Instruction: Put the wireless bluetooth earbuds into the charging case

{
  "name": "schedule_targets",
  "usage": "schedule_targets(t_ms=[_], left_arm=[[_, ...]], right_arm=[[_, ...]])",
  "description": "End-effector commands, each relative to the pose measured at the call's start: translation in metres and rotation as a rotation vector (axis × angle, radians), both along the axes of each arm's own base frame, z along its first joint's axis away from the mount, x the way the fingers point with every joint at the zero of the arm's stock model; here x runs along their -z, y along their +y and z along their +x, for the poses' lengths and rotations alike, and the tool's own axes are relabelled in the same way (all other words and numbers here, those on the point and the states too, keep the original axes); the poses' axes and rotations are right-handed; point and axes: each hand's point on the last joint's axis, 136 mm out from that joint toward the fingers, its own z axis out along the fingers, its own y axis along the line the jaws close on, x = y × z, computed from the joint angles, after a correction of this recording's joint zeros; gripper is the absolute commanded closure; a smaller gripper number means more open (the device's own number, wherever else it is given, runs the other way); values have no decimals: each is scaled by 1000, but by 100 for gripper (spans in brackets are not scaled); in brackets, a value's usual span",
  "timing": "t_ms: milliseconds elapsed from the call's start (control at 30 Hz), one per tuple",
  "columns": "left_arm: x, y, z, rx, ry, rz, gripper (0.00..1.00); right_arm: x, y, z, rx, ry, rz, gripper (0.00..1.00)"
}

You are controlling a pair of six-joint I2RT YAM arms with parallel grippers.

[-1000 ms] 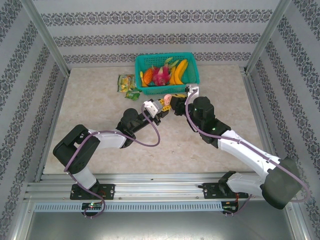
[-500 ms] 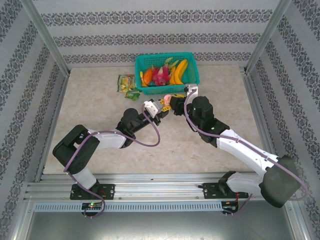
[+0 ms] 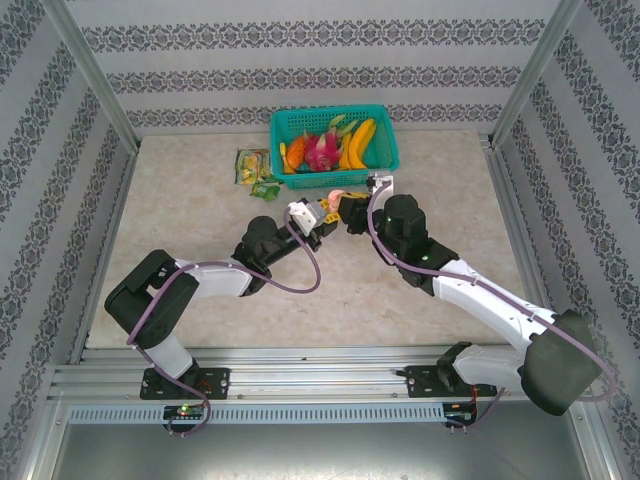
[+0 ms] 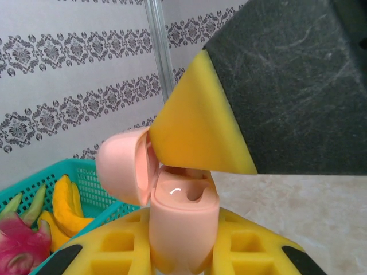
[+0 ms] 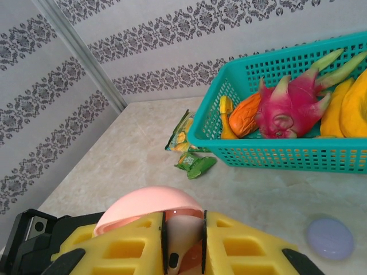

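My left gripper [image 4: 182, 259] is shut on a pale pink charging case [image 4: 183, 220], held upright with its lid [image 4: 123, 166] swung open to the left. One socket in the case's top shows as a dark hole. My right gripper [image 5: 183, 247] is shut on a pale pink earbud [image 5: 182, 232], pinched between its yellow fingers [image 5: 126, 246] just above the case's lid [image 5: 146, 206]. One of those right fingers [image 4: 195, 132] hangs over the case's open mouth. In the top view the left gripper [image 3: 322, 212] and the right gripper [image 3: 350, 213] meet mid-table.
A teal basket [image 3: 276, 142] of toy fruit stands just behind the grippers, its wall [image 5: 269, 154] close ahead. Green snack packets [image 3: 252, 166] lie left of it. A round lilac disc [image 5: 330, 238] lies on the table to the right of my right gripper.
My right gripper has edged slightly left, closer over the case. The left arm holds still.
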Motion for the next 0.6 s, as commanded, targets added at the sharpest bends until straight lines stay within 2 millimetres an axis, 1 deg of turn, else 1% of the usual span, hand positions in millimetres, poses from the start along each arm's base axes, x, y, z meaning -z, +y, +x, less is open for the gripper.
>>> schedule_targets(t_ms=[0, 200, 367, 467, 567], left_arm=[[-47, -5, -11, 31, -104, -76, 100], [-48, -5, -11, 33, -102, -78, 100], [-43, -6, -10, 35, -81, -77, 100], [-37, -6, -8, 31, -58, -87, 100], [-29, -6, -6, 28, -29, -98, 100]], right_arm=[[16, 3, -5, -38, 34, -27, 78], [22, 6, -5, -56, 48, -65, 78], [20, 9, -1, -62, 62, -70, 78], [14, 12, 1, -62, 71, -69, 74], [12, 14, 4, -65, 95, -75, 68]])
